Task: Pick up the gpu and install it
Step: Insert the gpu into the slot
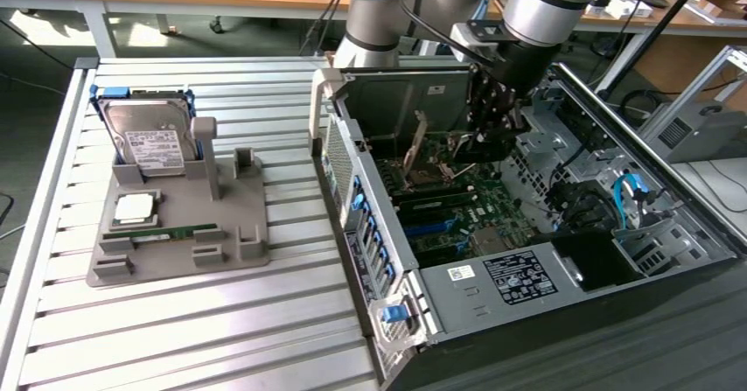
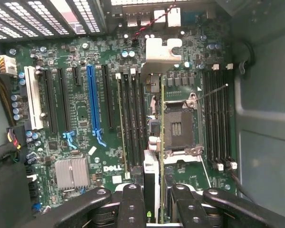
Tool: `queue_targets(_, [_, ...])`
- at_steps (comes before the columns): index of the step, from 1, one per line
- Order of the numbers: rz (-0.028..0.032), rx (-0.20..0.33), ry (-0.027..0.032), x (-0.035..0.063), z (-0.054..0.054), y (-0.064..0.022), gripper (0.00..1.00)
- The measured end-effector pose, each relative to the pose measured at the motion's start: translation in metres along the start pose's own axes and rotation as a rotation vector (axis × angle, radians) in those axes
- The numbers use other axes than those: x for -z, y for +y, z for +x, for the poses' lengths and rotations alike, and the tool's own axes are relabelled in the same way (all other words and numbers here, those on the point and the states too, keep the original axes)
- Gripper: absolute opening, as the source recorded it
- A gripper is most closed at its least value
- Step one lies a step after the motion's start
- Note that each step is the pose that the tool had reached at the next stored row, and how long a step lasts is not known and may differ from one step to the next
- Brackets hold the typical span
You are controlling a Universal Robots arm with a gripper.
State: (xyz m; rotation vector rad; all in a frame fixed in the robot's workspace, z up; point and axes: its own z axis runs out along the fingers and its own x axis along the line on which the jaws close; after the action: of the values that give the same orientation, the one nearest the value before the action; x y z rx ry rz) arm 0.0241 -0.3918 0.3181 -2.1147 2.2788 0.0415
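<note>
My gripper (image 2: 156, 209) is shut on the gpu (image 2: 161, 118), a thin card seen edge-on with its silvery bracket (image 2: 161, 52) at the far end. In the exterior view the gripper (image 1: 491, 133) hangs inside the open computer case (image 1: 386, 260), holding the dark card (image 1: 481, 150) above the motherboard (image 1: 467, 216). The card floats over the area between the memory slots (image 2: 133, 118) and the processor socket (image 2: 178, 126). The blue expansion slot (image 2: 91, 99) lies off to one side, apart from the card.
On the slatted table (image 1: 233, 321) stands a grey fixture (image 1: 240, 242) holding a hard drive (image 1: 146, 142), a processor chip (image 1: 135, 207) and a green memory stick (image 1: 175, 232). Case walls, the rear panel (image 1: 345, 172) and cable bundles (image 1: 631, 198) surround the motherboard.
</note>
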Motion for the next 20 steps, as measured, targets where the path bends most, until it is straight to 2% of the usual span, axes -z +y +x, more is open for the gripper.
queue_targets(20, [-0.0052, 0.123, -0.0003, 0.0000, 0.0000, 0.0000, 0.27])
